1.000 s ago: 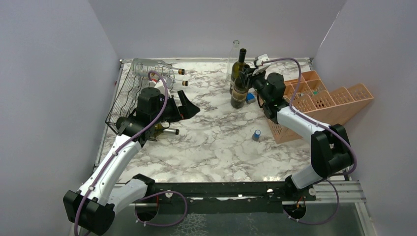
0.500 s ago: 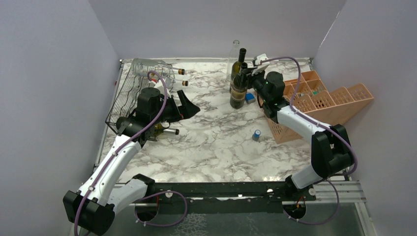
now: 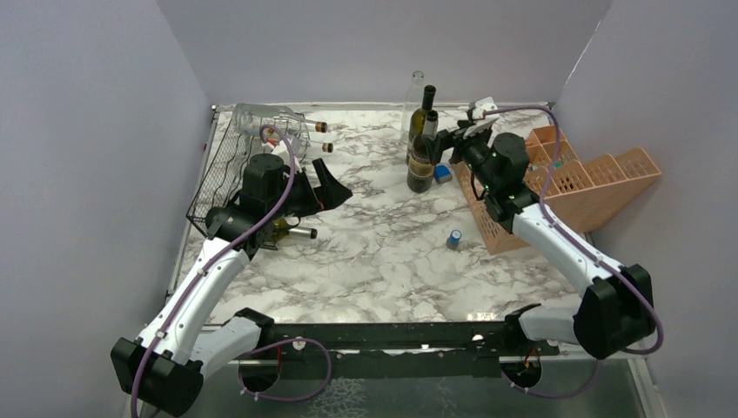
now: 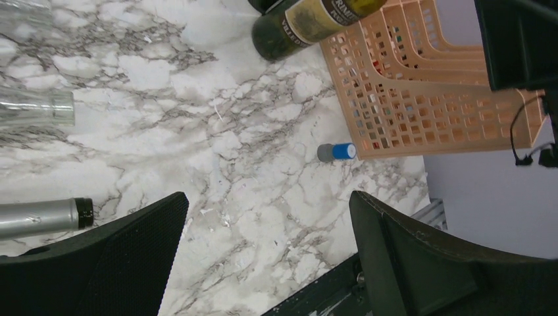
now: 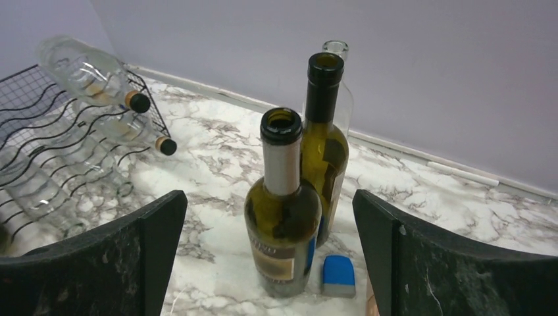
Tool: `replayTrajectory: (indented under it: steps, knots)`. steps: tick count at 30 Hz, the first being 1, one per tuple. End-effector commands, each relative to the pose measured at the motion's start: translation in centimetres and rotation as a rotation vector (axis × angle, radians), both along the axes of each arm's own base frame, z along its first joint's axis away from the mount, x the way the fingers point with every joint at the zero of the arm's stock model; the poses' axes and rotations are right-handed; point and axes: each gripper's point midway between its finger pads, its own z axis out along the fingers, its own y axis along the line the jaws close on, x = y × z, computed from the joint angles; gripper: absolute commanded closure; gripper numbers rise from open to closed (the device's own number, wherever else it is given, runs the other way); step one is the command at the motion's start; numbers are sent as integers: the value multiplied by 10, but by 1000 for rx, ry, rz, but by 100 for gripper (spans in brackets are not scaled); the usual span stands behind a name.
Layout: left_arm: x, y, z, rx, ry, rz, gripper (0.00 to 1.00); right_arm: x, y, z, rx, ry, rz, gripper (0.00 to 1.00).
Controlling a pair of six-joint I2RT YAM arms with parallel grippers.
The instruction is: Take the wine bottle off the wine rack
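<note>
The black wire wine rack (image 3: 224, 165) (image 5: 39, 125) stands at the table's left, with two clear bottles (image 3: 271, 122) (image 5: 85, 69) lying on top and a silver-necked bottle (image 3: 291, 232) (image 4: 39, 216) low at its front. A green wine bottle with a grey neck (image 3: 421, 162) (image 5: 283, 204) stands upright on the marble at the back centre, beside a taller green bottle (image 3: 427, 106) (image 5: 324, 131). My right gripper (image 3: 449, 143) (image 5: 268, 197) is open, just right of that bottle and apart from it. My left gripper (image 3: 335, 189) (image 4: 266, 197) hangs open and holds nothing, in front of the rack.
A salmon-orange compartment crate (image 3: 574, 178) (image 4: 421, 85) lies on the right. A small blue block (image 3: 443, 173) (image 5: 339, 275) sits by the green bottles. A blue-grey cap (image 3: 454, 239) (image 4: 337, 152) lies near the crate. An upright clear bottle (image 3: 416, 91) stands against the back wall.
My right gripper opened, let go of the grey-necked green bottle and drew back to the right. The bottle stays upright. The left arm has not moved.
</note>
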Motion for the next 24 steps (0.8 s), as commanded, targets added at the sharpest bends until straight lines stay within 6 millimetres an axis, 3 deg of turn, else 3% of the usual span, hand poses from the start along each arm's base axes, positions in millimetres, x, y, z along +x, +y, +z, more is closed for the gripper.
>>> replayTrajectory:
  steps: [1, 5, 9, 14, 20, 24]
  knots:
    - [22, 18, 22, 71, -76, 111, 1, -38, -9, -7, 42, 70, 27, 0]
    - [41, 30, 25, 129, -73, 192, 1, -63, -30, -10, 66, 109, -43, 0]
    - [62, 42, 29, 160, -67, 272, 1, -75, -54, -9, 150, 165, -171, 0]
    - [99, 76, 27, 148, -17, 448, 1, -80, -58, -15, 287, 300, -239, 0]
    - [146, 113, 28, 85, 31, 591, 1, -83, -38, -22, 424, 418, -184, 0]
    - [168, 120, 34, 88, 22, 616, 2, -92, -20, -5, 368, 381, -41, 0]
